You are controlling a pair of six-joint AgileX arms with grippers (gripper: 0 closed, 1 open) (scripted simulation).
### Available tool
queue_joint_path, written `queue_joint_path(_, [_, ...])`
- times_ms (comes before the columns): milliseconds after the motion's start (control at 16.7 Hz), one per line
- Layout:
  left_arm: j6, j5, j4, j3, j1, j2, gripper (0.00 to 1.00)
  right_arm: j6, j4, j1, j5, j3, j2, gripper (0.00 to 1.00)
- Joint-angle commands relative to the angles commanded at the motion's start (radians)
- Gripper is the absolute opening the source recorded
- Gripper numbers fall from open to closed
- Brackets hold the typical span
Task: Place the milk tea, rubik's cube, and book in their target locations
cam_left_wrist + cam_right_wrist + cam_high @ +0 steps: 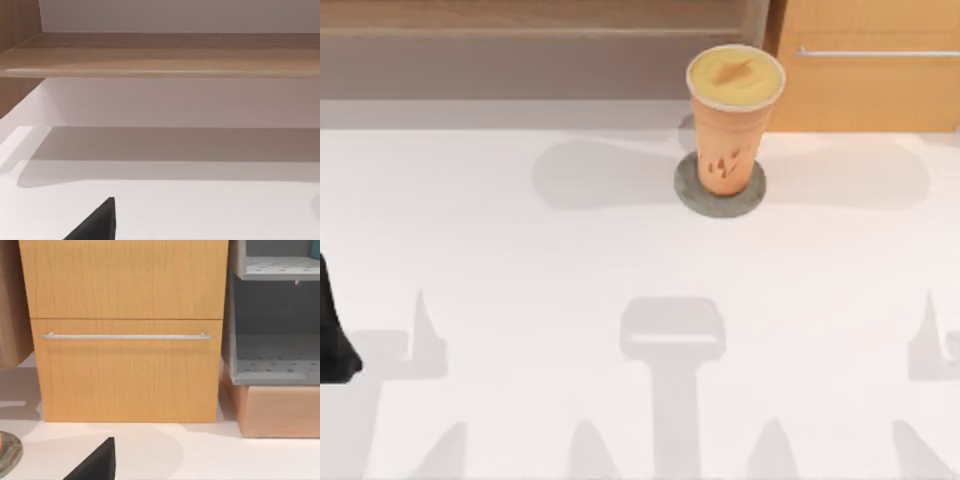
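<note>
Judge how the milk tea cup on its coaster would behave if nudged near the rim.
The milk tea is tall, tapering to a narrow base on the grey coaster, so a high push would likely tip it. Its smooth sides may be slippery. No lid is apparent, so the contents might spill.

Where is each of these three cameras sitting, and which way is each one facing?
Top view: above the table, looking down at the milk tea on a grey coaster; a dark piece of the left arm shows at the left edge.
Left wrist view: low over the table, facing a wooden shelf; a dark finger shows.
Right wrist view: low, facing an orange drawer cabinet; a dark finger shows.
Shared: top and right wrist views both show the coaster and cabinet.
</note>
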Motion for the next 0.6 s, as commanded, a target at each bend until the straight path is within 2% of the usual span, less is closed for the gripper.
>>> queue_joint_path(300, [0.000, 0.000, 0.000, 0.000, 0.000, 0.000, 1.00, 0.000, 0.014, -0.012, -0.008, 0.030, 0.031, 1.00])
queue_joint_path(600, [0.000, 0.000, 0.000, 0.000, 0.000, 0.000, 1.00, -0.002, 0.115, -0.091, -0.077, 0.266, 0.295, 1.00])
